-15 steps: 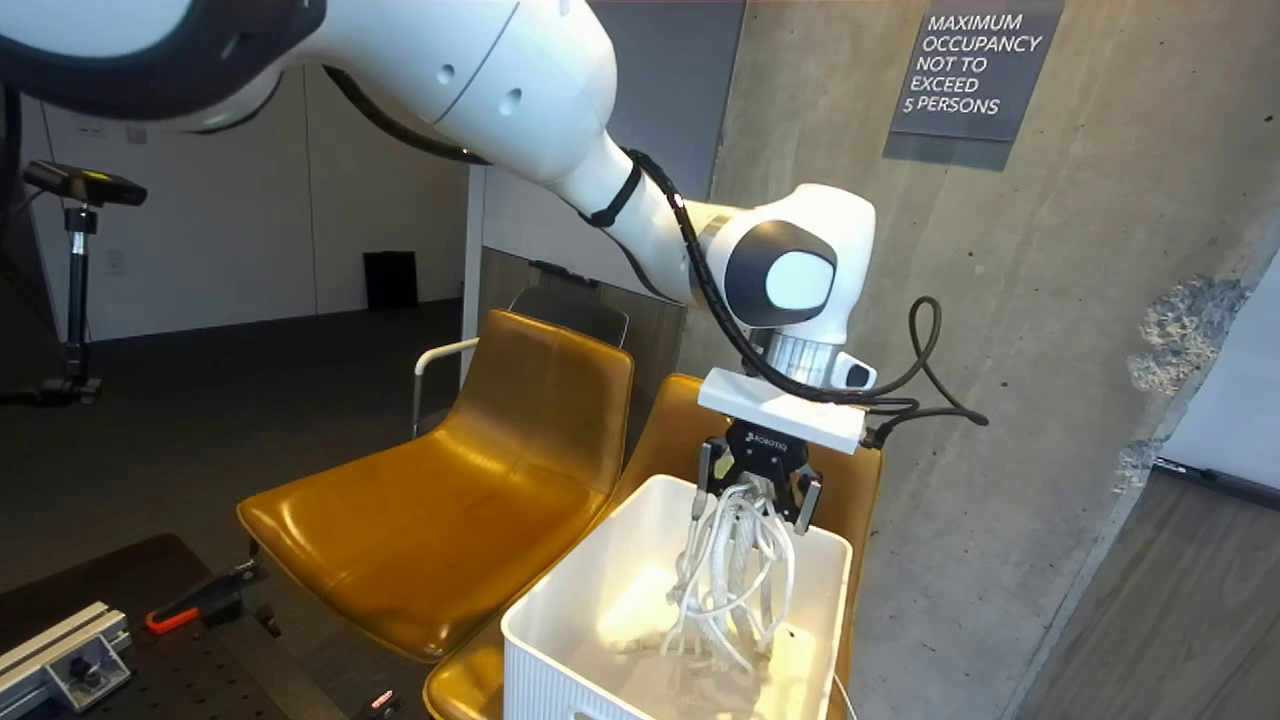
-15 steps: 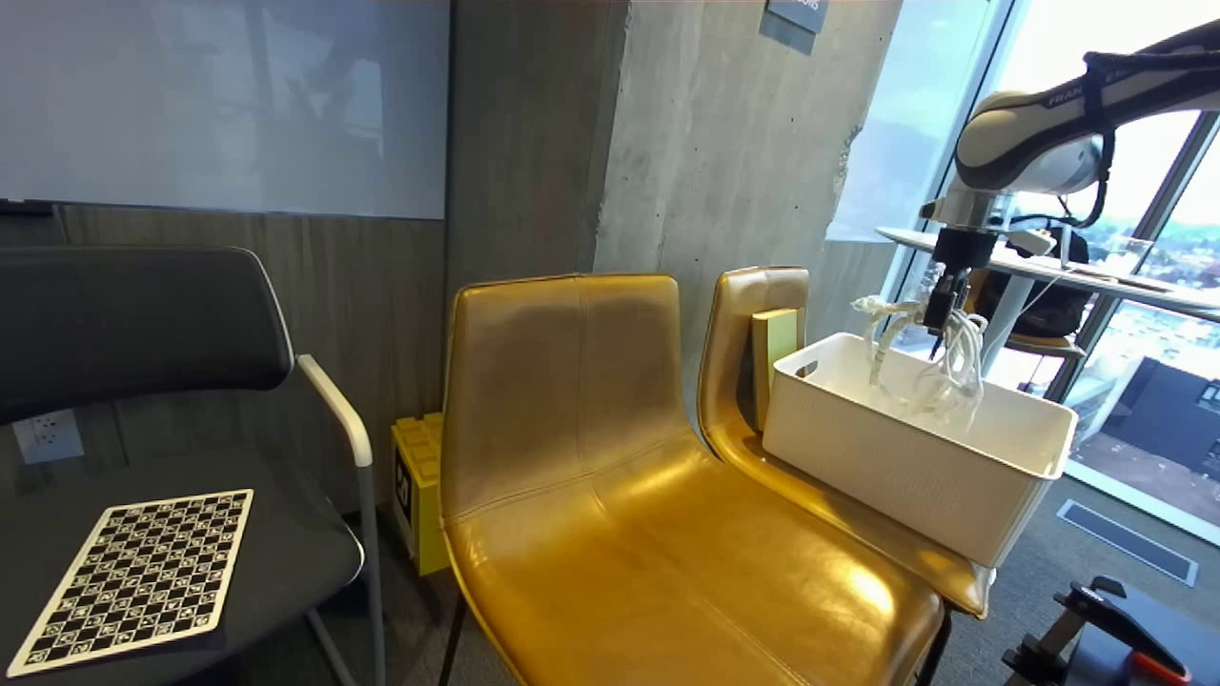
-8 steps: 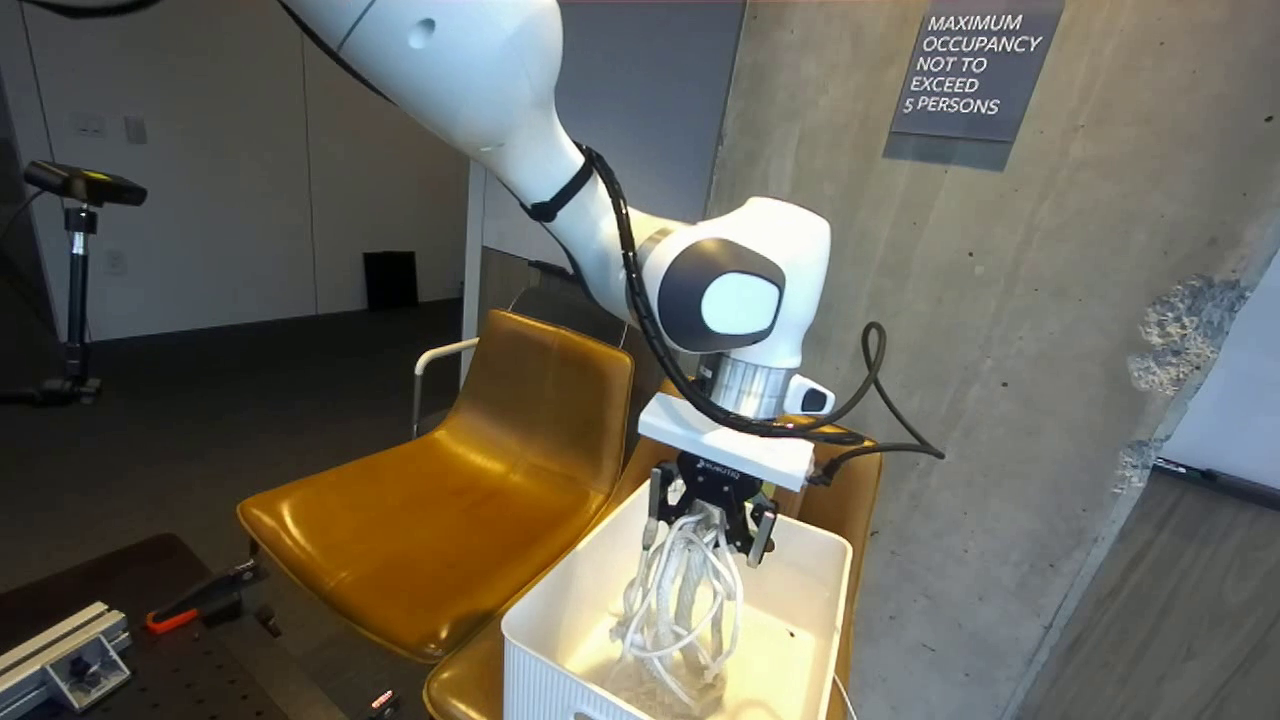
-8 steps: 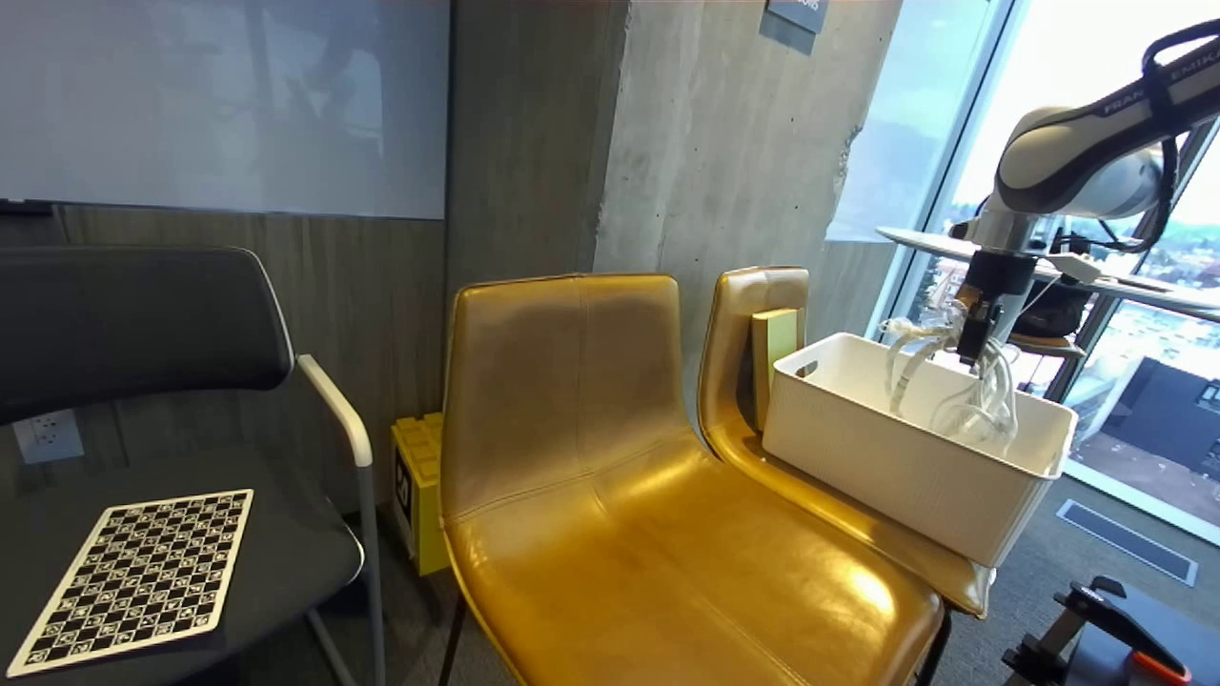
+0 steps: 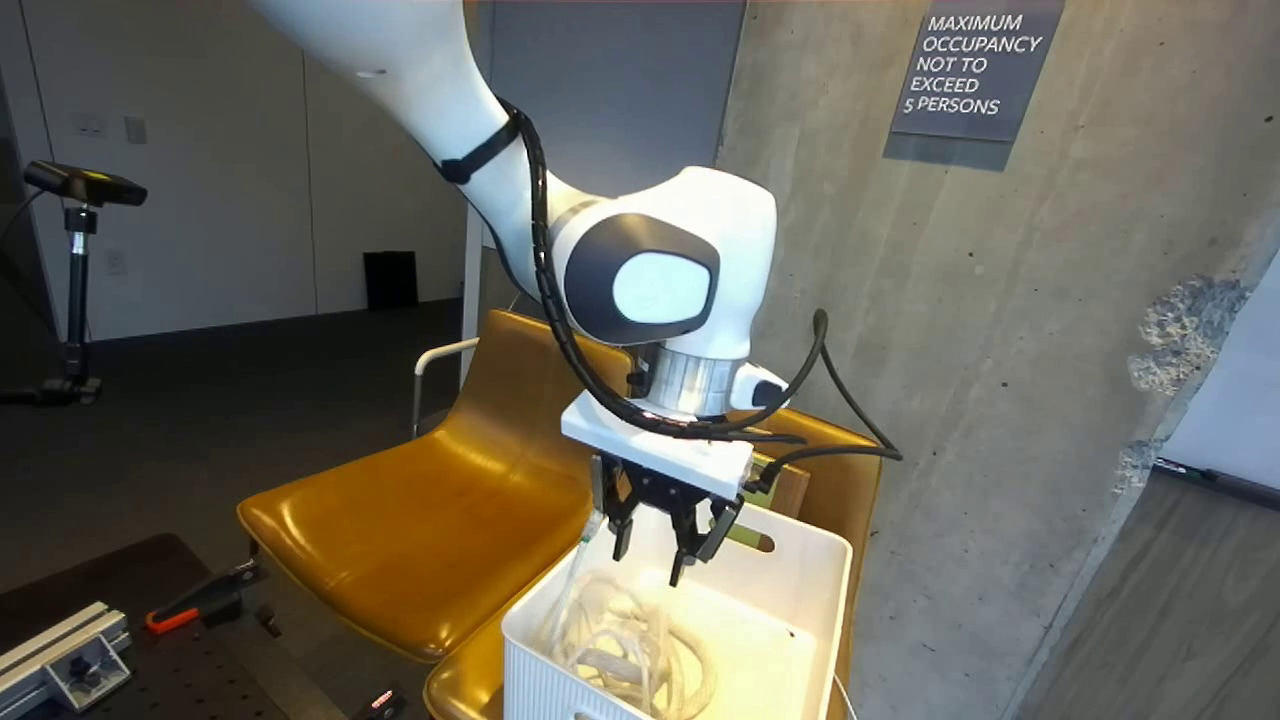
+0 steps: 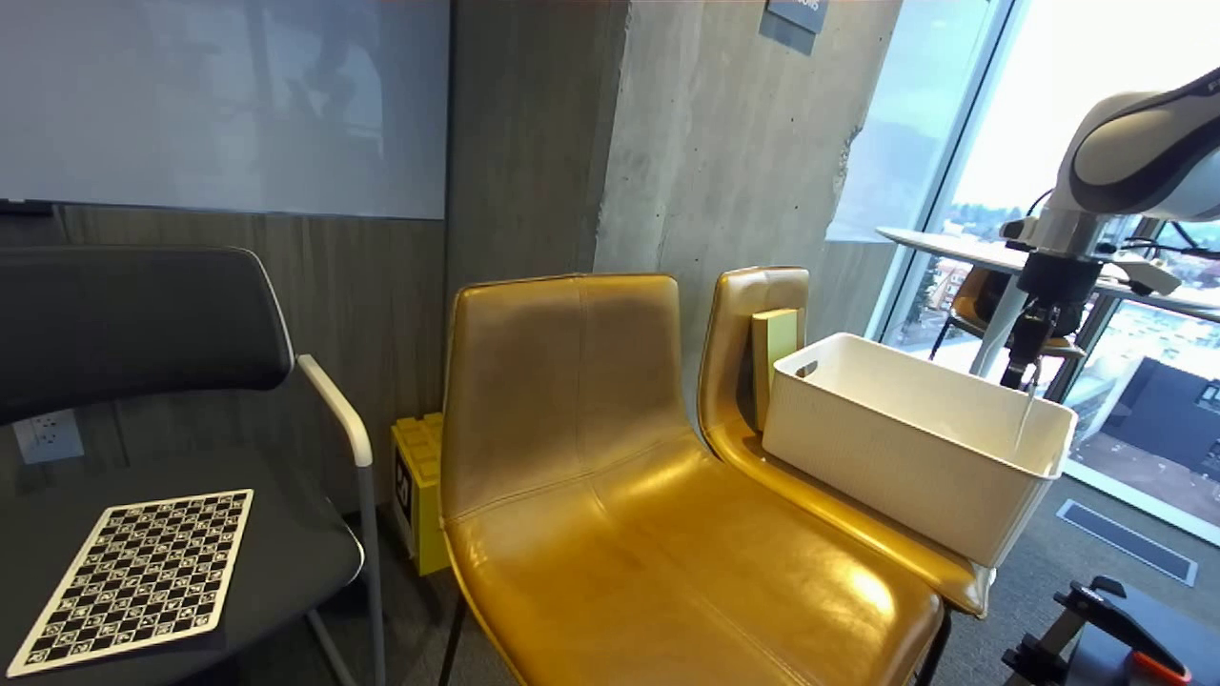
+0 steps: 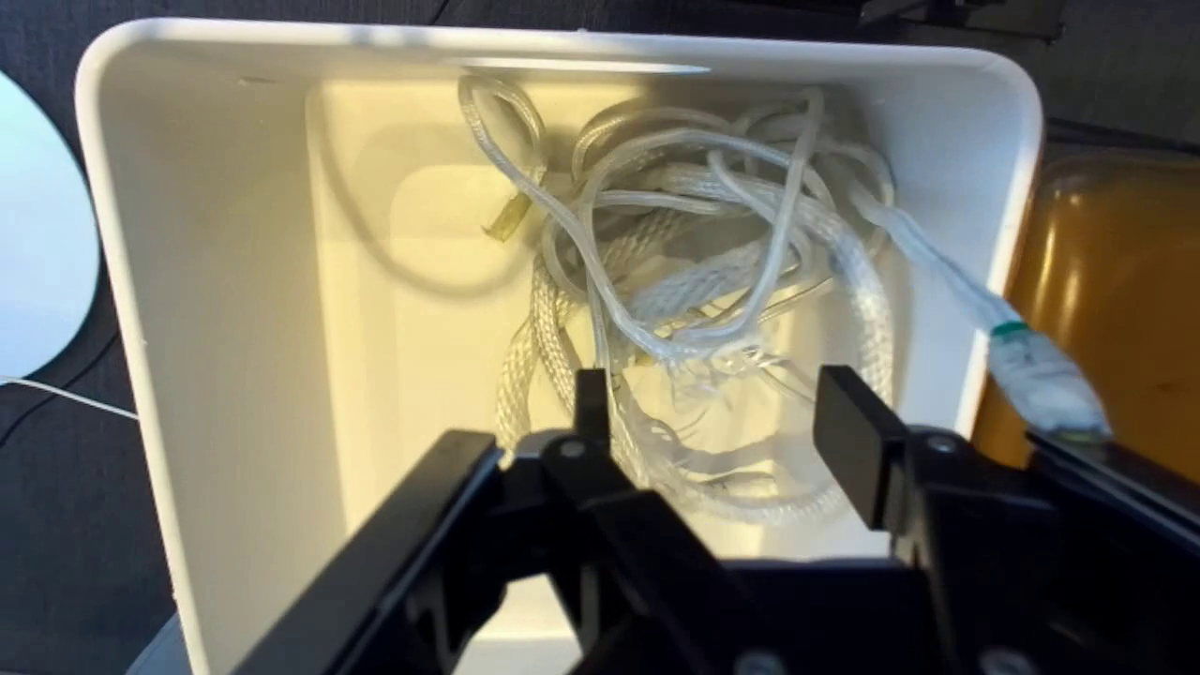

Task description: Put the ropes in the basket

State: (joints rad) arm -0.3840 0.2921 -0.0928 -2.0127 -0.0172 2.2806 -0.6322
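The ropes point(image 7: 698, 277), whitish, braided and clear, lie in a loose tangle inside the white basket point(image 7: 234, 281), mostly toward one end. One rope end with a green band point(image 7: 1010, 329) rises past the basket's rim beside the outside of a finger; whether it touches the gripper I cannot tell. My gripper point(image 7: 720, 412) stands open above the tangle with nothing between its finger pads. In an exterior view the gripper point(image 5: 648, 568) points down into the basket point(image 5: 800, 560), fingers apart. In an exterior view the basket's wall point(image 6: 877, 457) hides the tangle.
The basket rests on a tan chair point(image 6: 753, 286) near a concrete wall point(image 5: 1000, 400). A second tan chair point(image 5: 430, 510) stands beside it. A greenish, book-like thing point(image 6: 777, 353) leans behind the basket. A round table point(image 6: 963, 250) is by the window.
The gripper has travelled along the basket, carrying the ropes, then opened. The ropes have dropped from its fingers onto the basket floor.
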